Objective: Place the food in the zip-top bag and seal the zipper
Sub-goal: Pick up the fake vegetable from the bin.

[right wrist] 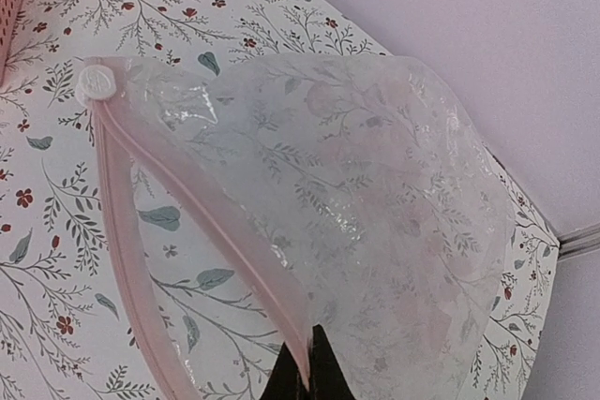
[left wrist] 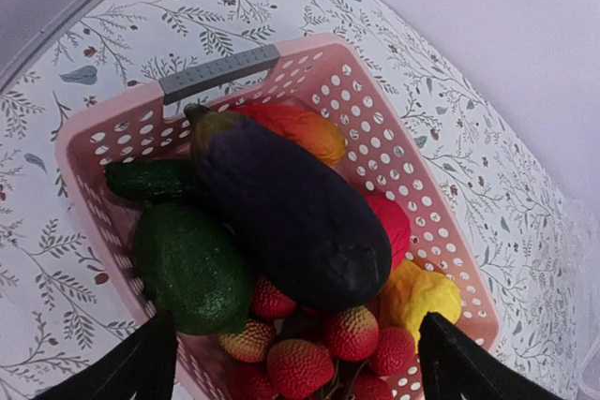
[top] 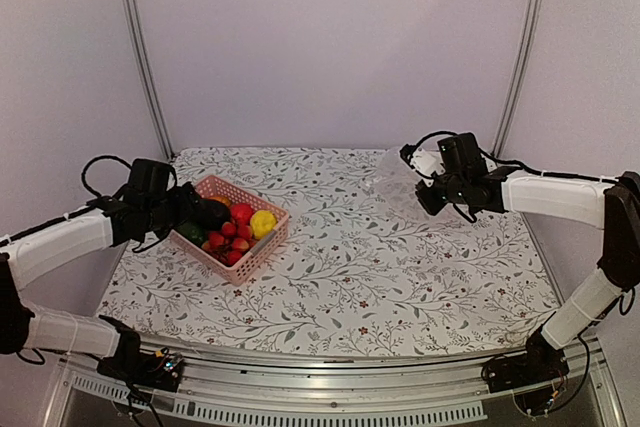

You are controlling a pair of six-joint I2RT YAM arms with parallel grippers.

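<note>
The food lies in a pink latticed basket (top: pixel 262 247) (left wrist: pixel 394 128) at the left: a dark purple eggplant (left wrist: pixel 291 208), a green piece (left wrist: pixel 187 264), a bunch of red-yellow balls (left wrist: pixel 323 344), yellow (left wrist: pixel 422 297), red and orange pieces. My left gripper (left wrist: pixel 295 367) is open above the basket's near end, empty; it also shows in the top view (top: pixel 185 209). My right gripper (right wrist: pixel 307 372) is shut on the upper strip of the zipper (right wrist: pixel 202 203) and holds the clear zip-top bag (right wrist: pixel 375 203) with its mouth gaping. The bag shows in the top view (top: pixel 395 187).
A floral tablecloth (top: pixel 380 267) covers the table. Pale walls and two metal posts (top: pixel 145 57) stand behind. A white round slider (right wrist: pixel 97 82) sits at the zipper's far end. The basket has a grey handle (left wrist: pixel 217 72).
</note>
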